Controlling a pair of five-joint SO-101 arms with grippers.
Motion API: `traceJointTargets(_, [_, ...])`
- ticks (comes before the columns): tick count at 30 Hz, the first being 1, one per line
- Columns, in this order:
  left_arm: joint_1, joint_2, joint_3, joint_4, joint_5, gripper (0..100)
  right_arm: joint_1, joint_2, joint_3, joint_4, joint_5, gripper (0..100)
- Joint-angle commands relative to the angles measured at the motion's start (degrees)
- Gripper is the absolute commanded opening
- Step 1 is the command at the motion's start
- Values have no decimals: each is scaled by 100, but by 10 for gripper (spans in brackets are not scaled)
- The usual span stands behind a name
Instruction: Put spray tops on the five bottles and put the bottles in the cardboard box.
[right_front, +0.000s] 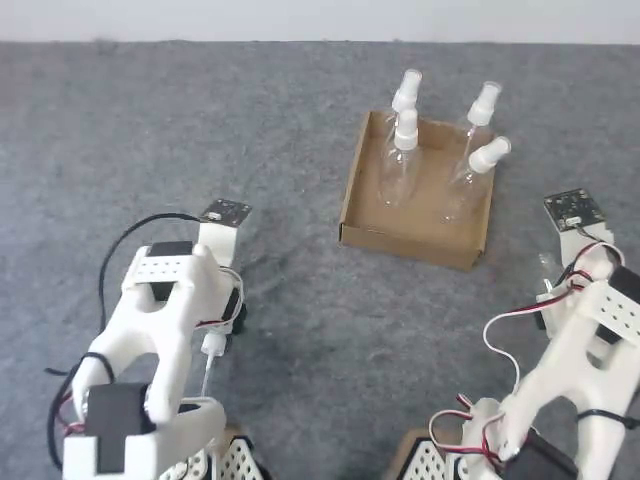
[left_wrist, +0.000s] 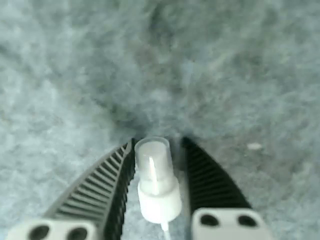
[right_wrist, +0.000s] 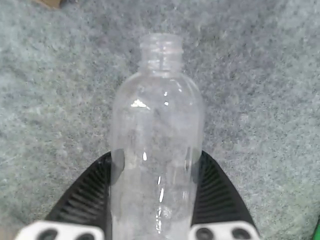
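Grey carpet (right_front: 300, 300); left jaws close around spray top (left_wrist: 156, 180), head away from wrist; right jaws clamp bottle (right_wrist: 157, 150), neck likewise.

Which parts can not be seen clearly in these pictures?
Left wrist view: tube end of the spray top, cut off by the frame edge.
Right wrist view: base of the uncapped bottle, cut off by the frame edge.
High view: bases of the capped bottles in the cardboard box, too transparent to trace.

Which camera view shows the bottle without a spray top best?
The right wrist view shows the open bottle close up, threaded neck bare, in the right hand. In the high view it is a faint clear shape by the right arm. The left wrist view faces a spray top.
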Motion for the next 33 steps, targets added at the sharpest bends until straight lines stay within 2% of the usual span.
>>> traceJointTargets(1, [-9, -97, 13, -193, -44, 34, 75, -224, -79, -101, 53, 39])
traceJointTargets(5, [18, -105, -347, -176, -167, 12, 75, -224, -79, -101, 53, 39])
traceJointTargets(9, [123, -44, -1200, -105, 44, 12, 75, -189, -79, -321, 44, 39])
traceJointTargets(15, [905, 70, -2369, -132, 633, 12, 75, -154, -79, -699, 0, 39])
traceJointTargets(19, [1389, 677, -2800, -132, 941, 12, 57, 110, -79, -1411, -545, 39])
traceJointTargets(23, [1354, 1336, -3037, -369, 1020, 13, 22, 919, -193, -2167, -765, 39])
traceJointTargets(27, [1257, 1486, -3020, -440, 993, 32, 40, 1675, -510, -2237, -774, 41])
traceJointTargets(31, [1275, 1486, -3029, -387, 949, 116, 31, 1842, -554, -2237, -774, 150])
traceJointTargets(33, [1257, 1486, -3037, -378, 853, 118, 22, 1842, -554, -2237, -782, 213])
